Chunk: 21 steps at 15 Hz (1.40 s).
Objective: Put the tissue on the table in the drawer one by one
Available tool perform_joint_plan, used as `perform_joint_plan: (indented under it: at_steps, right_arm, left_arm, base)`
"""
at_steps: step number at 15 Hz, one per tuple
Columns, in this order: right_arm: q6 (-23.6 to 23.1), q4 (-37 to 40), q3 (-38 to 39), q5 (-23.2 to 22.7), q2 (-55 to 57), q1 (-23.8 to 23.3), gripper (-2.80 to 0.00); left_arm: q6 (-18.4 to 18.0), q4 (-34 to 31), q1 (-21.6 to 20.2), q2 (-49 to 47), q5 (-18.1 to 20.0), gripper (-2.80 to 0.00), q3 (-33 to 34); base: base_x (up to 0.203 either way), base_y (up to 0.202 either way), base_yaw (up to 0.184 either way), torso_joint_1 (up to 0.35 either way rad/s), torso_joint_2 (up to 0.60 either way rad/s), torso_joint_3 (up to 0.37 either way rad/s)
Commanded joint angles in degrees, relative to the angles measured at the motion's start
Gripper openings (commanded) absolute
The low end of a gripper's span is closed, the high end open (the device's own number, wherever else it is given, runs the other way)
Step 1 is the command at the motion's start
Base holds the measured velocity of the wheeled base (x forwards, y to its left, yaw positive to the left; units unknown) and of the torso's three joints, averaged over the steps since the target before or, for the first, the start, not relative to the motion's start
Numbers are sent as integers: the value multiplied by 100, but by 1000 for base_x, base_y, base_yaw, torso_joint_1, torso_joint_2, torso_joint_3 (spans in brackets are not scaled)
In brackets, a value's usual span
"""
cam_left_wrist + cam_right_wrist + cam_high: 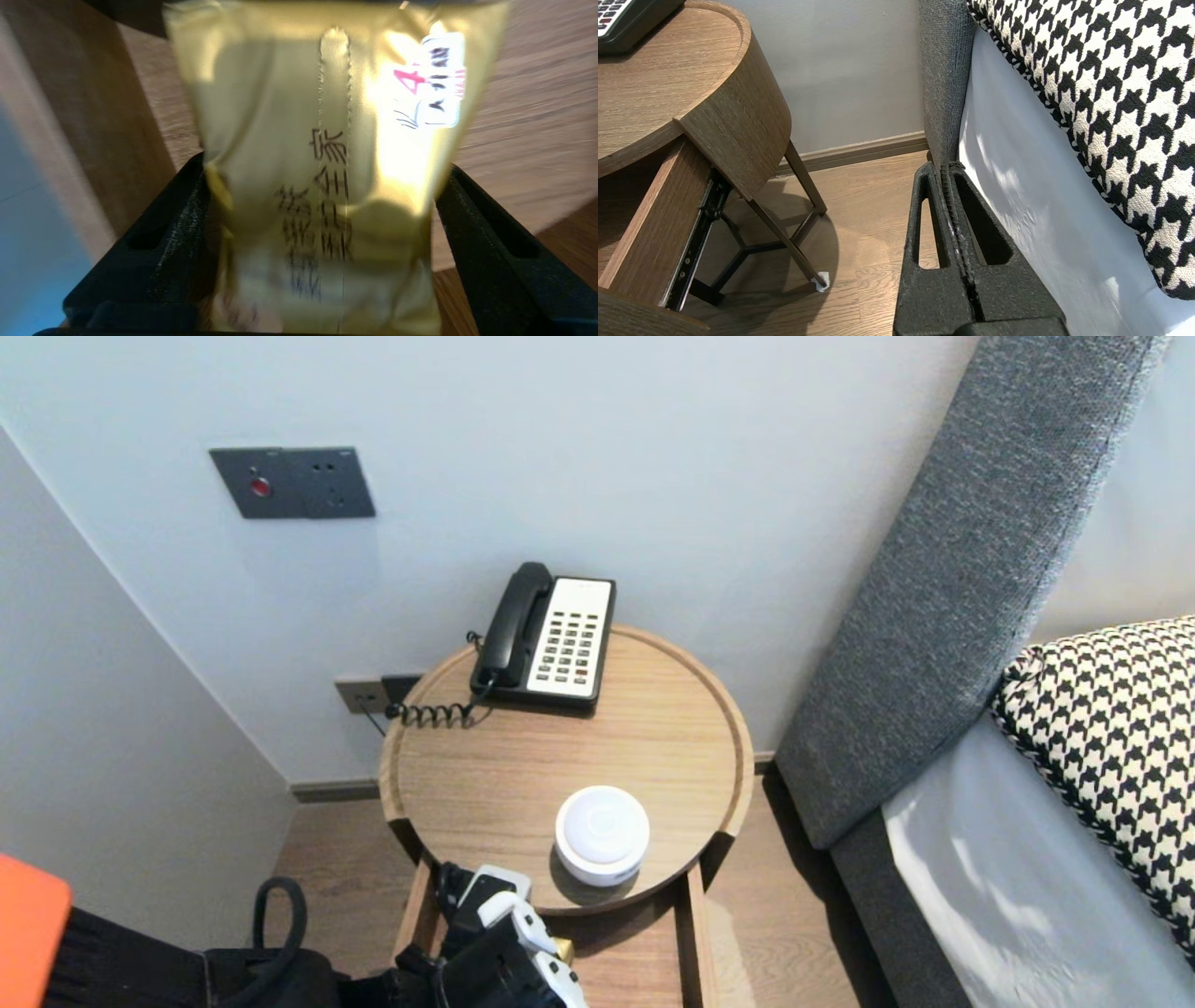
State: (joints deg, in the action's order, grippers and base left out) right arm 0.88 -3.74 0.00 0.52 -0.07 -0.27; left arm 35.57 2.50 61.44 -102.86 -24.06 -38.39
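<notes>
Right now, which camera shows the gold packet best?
The left wrist view: the packet fills it, print and sticker showing, within the left gripper. The head view catches only a sliver of packet beside that gripper. The right wrist view shows none.

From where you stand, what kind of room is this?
Probably a hotel bedroom: a corded telephone stands on a round wooden bedside table, beside a grey upholstered headboard and a houndstooth pillow.
</notes>
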Motion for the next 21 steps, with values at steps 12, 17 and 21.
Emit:
perform_joint_plan:
  at_steps: [12, 17, 21]
  right_arm:
    - [0, -4, 141, 0, -10, 0, -280]
    - [0, -4, 141, 0, -10, 0, -280]
    - [0, -4, 141, 0, -10, 0, -280]
  left_arm:
    - [29, -1049, 8, 1725, 46, -280, -21]
    - [30, -1711, 1, 1814, 39, -280, -1060]
    - [6, -2281, -94, 1361, 41, -280, -2208]
  base:
    - [0, 0, 0, 0, 0, 0]
    - [0, 0, 0, 0, 0, 0]
    - [0, 0, 0, 0, 0, 0]
